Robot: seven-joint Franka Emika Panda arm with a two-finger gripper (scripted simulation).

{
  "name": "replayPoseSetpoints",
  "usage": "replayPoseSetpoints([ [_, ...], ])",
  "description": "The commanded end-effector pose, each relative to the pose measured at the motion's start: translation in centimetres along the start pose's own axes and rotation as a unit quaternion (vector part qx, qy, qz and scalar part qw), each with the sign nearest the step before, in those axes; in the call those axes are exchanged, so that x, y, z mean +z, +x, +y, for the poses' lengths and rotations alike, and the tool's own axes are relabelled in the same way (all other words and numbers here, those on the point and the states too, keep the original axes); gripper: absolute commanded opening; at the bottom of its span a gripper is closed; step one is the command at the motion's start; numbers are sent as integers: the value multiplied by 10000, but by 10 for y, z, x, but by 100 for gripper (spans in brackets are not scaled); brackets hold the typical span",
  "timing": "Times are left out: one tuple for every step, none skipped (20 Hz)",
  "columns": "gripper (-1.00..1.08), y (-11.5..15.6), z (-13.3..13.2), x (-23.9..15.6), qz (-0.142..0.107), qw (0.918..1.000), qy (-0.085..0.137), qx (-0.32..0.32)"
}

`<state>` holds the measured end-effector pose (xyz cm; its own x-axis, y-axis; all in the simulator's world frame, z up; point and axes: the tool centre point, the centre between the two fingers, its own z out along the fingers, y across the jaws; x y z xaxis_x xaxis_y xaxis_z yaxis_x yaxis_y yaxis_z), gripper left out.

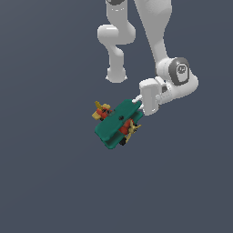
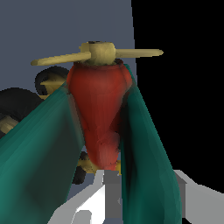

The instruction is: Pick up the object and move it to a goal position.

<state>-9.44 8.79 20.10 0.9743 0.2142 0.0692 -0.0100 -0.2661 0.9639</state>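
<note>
On my exterior feed the toy biplane sits at the end of the arm, tipped steeply so that its 2 teal-green wings slant from the lower left up toward the wrist. Nothing shows beneath it but the flat blue-grey backdrop, so I cannot say whether it is lifted or resting on a surface. The red body pokes out between the wings; 1 yellow part shows at the plane's upper-left end and another yellow part at its lower right, just beside a black wheel. The gripper meets the upper-right tip of the top wing, and its white hand runs back to the wrist joint.

On the wrist feed I look along the plane from very close. The red body fills the middle, with a teal wing on each side of it and the yellow propeller across its far end. Black wheels show beyond 1 wing. A grey finger stands just under the body, between the wings, and pale parts of the hand flank it. The wings hide most of the jaws, but they clamp the plane.
</note>
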Motion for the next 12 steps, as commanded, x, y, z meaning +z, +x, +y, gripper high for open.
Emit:
replayPoseSetpoints([
  [-100,1,26,-9,1,10000,-4,27],
  [-100,1,36,-13,1,10000,-4,27],
  [-100,1,47,-16,-2,10000,-1,27],
  [-100,0,59,-21,-2,10000,-1,27],
  [-100,0,72,-25,-5,10000,1,28],
  [-100,0,84,-29,-5,10000,1,28],
  [-100,0,97,-34,-7,10000,2,29],
  [-100,1,109,-38,-7,10000,2,29],
  [-100,1,121,-43,-7,10000,2,29],
  [-100,1,133,-47,-7,10000,-1,31],
  [-100,1,145,-51,-7,10000,-1,31],
  [-100,1,156,-56,-6,10000,-5,33],
])
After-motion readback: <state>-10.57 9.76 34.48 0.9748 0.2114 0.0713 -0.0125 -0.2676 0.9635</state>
